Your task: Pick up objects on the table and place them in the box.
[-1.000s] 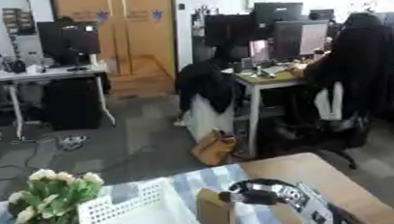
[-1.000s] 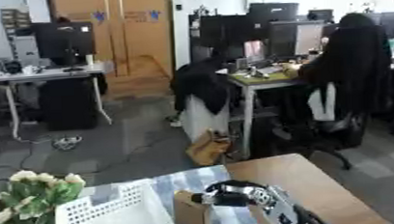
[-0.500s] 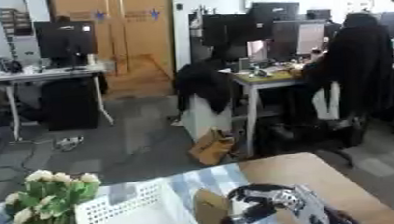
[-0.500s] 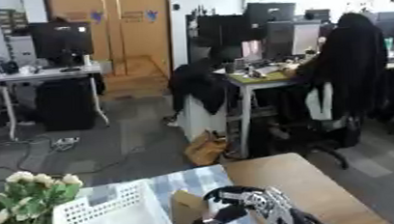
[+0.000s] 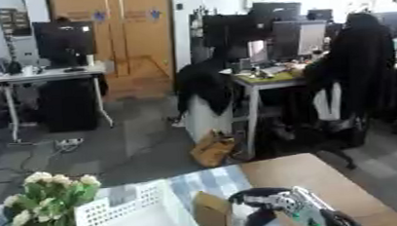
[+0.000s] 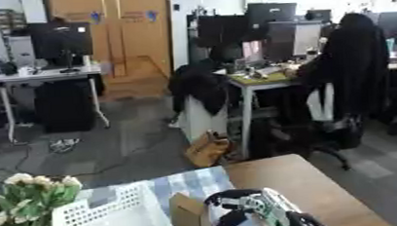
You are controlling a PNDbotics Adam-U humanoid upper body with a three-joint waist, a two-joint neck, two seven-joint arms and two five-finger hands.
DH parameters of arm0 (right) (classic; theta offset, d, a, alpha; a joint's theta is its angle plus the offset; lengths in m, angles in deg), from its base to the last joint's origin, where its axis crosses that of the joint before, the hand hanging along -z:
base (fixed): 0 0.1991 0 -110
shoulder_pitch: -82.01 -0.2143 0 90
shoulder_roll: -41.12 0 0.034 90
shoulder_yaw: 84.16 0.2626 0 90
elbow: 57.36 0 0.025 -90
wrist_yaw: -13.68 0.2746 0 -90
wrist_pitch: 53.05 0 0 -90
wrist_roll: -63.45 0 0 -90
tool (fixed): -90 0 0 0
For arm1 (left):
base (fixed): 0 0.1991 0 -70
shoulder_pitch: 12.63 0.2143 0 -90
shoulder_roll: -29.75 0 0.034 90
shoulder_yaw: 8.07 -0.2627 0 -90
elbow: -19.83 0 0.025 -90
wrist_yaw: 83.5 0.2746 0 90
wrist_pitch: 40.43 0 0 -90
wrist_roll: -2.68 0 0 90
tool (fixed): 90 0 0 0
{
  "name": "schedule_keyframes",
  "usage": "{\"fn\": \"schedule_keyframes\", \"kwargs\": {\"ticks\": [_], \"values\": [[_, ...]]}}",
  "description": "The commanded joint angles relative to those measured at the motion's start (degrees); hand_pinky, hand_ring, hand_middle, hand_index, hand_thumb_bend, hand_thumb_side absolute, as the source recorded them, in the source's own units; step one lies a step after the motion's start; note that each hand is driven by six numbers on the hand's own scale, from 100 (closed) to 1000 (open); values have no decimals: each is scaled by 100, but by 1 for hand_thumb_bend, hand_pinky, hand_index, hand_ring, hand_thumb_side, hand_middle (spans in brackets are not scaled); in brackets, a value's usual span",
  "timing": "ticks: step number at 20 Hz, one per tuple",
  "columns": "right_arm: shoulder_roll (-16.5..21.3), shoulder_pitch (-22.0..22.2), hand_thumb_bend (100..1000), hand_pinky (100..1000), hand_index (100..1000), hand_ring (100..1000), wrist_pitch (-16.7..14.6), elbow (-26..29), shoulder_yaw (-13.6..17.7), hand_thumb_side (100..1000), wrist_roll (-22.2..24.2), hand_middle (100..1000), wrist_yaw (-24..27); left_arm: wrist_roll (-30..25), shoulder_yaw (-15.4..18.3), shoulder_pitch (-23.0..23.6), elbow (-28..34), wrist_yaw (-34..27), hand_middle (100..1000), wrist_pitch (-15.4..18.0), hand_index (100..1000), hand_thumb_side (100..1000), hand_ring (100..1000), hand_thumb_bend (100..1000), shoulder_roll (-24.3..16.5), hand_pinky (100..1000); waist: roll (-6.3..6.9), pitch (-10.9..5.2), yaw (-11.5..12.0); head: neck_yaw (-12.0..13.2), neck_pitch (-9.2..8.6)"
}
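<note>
Right hand: the black and silver right hand (image 5: 275,209) shows at the bottom edge of both views, raised above the table; its fingers curl inward, but whether they hold anything I cannot tell.
Left hand: in neither view.
Box: the brown cardboard box (image 5: 209,212) stands just to the left of the right hand, only one flap and an edge of it showing above the lower border.
Basket: the white perforated basket (image 5: 131,219) sits further left of the hand, beyond the box, with a notch in its far rim.
Flowers: a bunch of pale flowers (image 5: 46,201) with green leaves stands left of the basket, well apart from the hand.
Table: the wooden table (image 5: 312,177) runs out beyond and to the right of the hand; a blue and white checked cloth (image 5: 207,182) covers its left part, behind the basket and box.
Objects to pick up: none can be made out; the tabletop near the hand lies mostly below the border.
</note>
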Motion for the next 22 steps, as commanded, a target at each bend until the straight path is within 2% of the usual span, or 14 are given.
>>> {"fn": "schedule_keyframes", "kwargs": {"ticks": [1, 4, 8, 13, 22], "values": [[224, -146, 775, 1000, 1000, 1000, -50, 151, 13, 748, -23, 1000, -12, -1, -8, -108, 73, -10, 891, 13, 991, 851, 971, 100, -20, 780, -1, -88, 13, -10, -29], [243, -196, 782, 1000, 1000, 1000, -38, 199, 6, 779, -16, 1000, 35, -6, -12, -110, 73, -12, 891, 12, 992, 849, 971, 100, -13, 780, -3, -91, 28, -22, -22], [345, -235, 788, 1000, 1000, 1000, 22, 263, -26, 827, -280, 1000, -153, -29, -23, -119, 73, -12, 891, 17, 991, 848, 971, 100, -9, 780, -2, -83, 34, -28, -69], [427, -282, 787, 1000, 1000, 1000, -33, 288, -64, 829, -522, 1000, -385, -38, -22, -116, 73, -14, 891, 15, 991, 848, 972, 100, -11, 780, 1, -86, 33, -60, -104], [521, -395, 772, 1000, 1000, 1000, -132, 346, -65, 866, -621, 1000, -335, -62, -29, -132, 73, -19, 891, 15, 989, 844, 972, 100, 3, 780, 7, -70, 62, -116, -144]]}}
